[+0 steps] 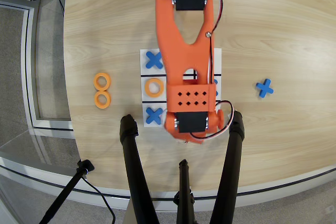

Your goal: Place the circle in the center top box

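Observation:
My orange arm reaches from the top of the overhead view down across the white 3x3 board [147,74]. Its wrist block [191,121] hangs over the board's lower middle and lower right cells. The fingertips are hidden under it, part open, and I cannot tell if they hold anything. One orange ring [154,87] lies in the middle cell of the board's left column. Two more orange rings [102,81] [102,99] lie on the table left of the board. The middle cells of the board's upper and lower rows are covered by the arm.
Blue crosses lie in the board's upper left [154,60] and lower left [154,115] cells. Another [214,83] peeks out at the right column, and a loose one [264,88] lies on the table at right. Black tripod legs [132,166] [231,161] stand at the front edge.

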Available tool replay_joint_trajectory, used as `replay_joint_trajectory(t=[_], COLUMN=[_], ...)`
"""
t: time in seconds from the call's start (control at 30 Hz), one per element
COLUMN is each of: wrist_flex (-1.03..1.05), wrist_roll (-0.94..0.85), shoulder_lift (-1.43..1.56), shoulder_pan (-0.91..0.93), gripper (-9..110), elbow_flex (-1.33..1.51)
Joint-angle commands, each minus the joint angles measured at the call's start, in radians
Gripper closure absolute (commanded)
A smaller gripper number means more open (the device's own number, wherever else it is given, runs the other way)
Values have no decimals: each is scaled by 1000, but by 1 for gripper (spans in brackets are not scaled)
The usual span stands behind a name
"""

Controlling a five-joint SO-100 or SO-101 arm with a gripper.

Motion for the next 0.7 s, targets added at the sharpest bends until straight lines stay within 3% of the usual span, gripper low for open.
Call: replay_joint_trajectory(t=[0.0, 0.1, 0.3, 0.67], wrist_flex=[112, 202, 213, 18], wrist_roll=[-5, -5, -77, -285], shoulder_lift=[146, 308, 770, 1795], shoulder_pan=[34, 49, 49, 31], gripper=[88, 88, 88, 88], elbow_flex=[-81, 12, 541, 1606])
